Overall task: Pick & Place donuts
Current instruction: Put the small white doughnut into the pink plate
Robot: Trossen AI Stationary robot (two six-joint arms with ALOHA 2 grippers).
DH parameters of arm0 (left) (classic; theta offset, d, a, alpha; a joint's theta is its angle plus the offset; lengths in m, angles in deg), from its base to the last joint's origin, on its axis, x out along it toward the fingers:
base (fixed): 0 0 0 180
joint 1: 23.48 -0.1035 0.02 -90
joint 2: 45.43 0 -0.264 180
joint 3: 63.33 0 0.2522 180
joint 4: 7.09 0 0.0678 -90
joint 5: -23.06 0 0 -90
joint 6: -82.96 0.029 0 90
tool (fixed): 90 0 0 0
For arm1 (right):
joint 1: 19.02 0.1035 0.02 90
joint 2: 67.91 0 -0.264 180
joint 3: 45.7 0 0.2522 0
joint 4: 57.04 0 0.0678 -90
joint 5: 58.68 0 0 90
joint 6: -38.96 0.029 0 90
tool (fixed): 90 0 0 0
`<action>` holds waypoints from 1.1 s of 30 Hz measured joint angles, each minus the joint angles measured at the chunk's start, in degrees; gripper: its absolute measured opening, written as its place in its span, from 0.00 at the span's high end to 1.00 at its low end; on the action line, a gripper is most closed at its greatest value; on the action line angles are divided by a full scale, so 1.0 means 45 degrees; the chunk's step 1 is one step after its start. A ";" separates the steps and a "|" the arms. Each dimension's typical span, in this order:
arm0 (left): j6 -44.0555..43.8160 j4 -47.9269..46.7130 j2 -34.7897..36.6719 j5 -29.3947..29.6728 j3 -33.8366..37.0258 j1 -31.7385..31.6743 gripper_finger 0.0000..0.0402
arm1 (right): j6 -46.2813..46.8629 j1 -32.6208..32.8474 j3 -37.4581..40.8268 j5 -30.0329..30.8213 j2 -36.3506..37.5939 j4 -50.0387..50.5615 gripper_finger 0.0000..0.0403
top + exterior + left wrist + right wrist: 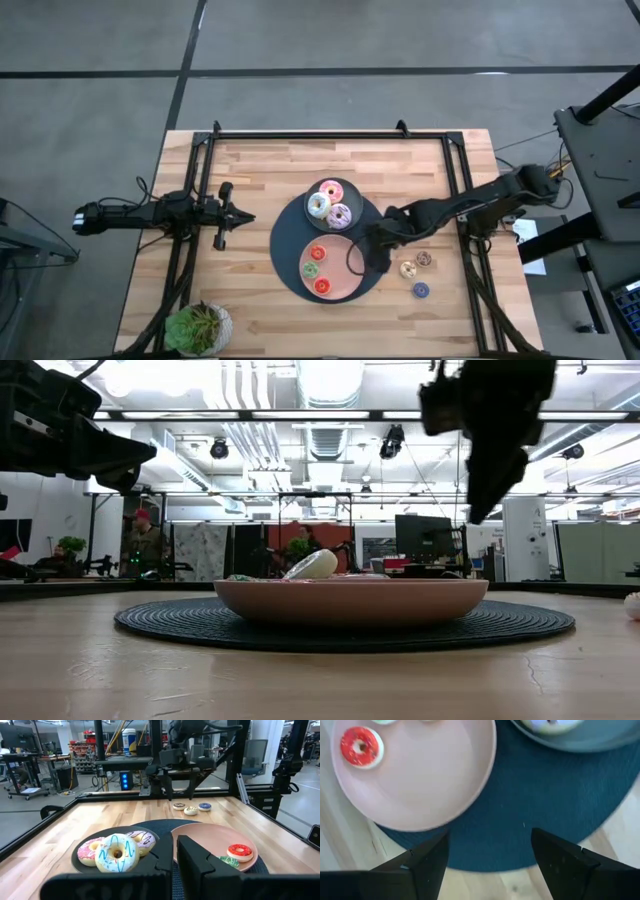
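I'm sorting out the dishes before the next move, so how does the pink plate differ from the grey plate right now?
The pink plate is larger and sits nearer the table's front edge; the grey plate is smaller and sits behind it. The pink plate holds small red and green donuts; the grey plate holds three larger frosted donuts. Both are round and rest on the dark mat.

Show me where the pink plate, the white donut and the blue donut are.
pink plate [340,282]: high view, bare middle.
white donut [117,853]: left wrist view, frosted ring.
blue donut [421,290]: high view, its ring.
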 joint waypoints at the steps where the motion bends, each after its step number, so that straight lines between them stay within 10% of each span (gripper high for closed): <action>1: 0.0005 0.0002 -0.0002 0.0003 -0.0003 0.0002 1.00 | 0.0171 0.0073 0.0229 0.0004 0.0212 -0.0005 0.32; 33: 0.0000 -0.0002 -0.0002 -0.0001 0.0001 -0.0003 1.00 | -0.0309 0.3053 0.2825 -0.0821 0.3019 0.0072 0.33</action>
